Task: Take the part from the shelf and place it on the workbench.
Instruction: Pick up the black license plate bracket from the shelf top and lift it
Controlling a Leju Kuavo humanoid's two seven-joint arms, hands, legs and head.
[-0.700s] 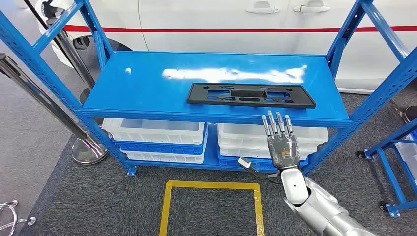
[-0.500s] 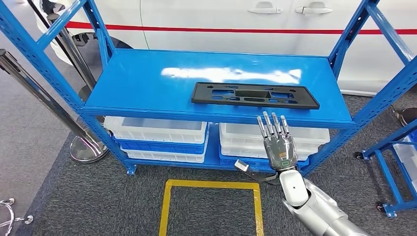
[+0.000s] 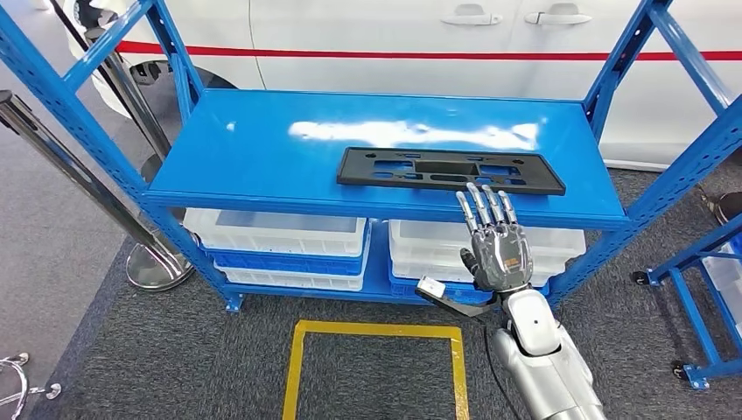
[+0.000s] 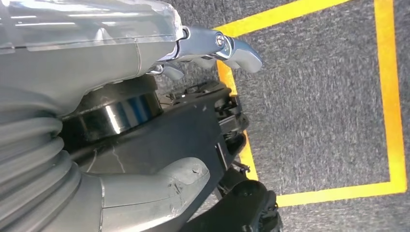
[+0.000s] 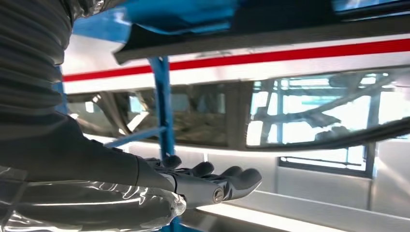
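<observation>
Currently the part, a flat black rectangular plate with cutouts, lies on the upper deck of the blue shelf, toward the deck's front right, long side parallel to the front edge. Right hand is raised in front of that edge, back of hand toward the head camera, fingers straight and slightly spread, holding nothing; fingertips overlap the front lip just below the part's near edge, can't tell if they touch it. Right wrist view shows the same hand flat with extended fingers, a blue upright and the white car body with the red stripe behind. Left hand hangs low over grey carpet and a yellow taped square; fingers mostly hidden by the wrist cover, so can't tell their state. Lower shelf holds white bins stacked on blue ones. Chrome stanchion leans at the left, white car behind the shelf.
</observation>
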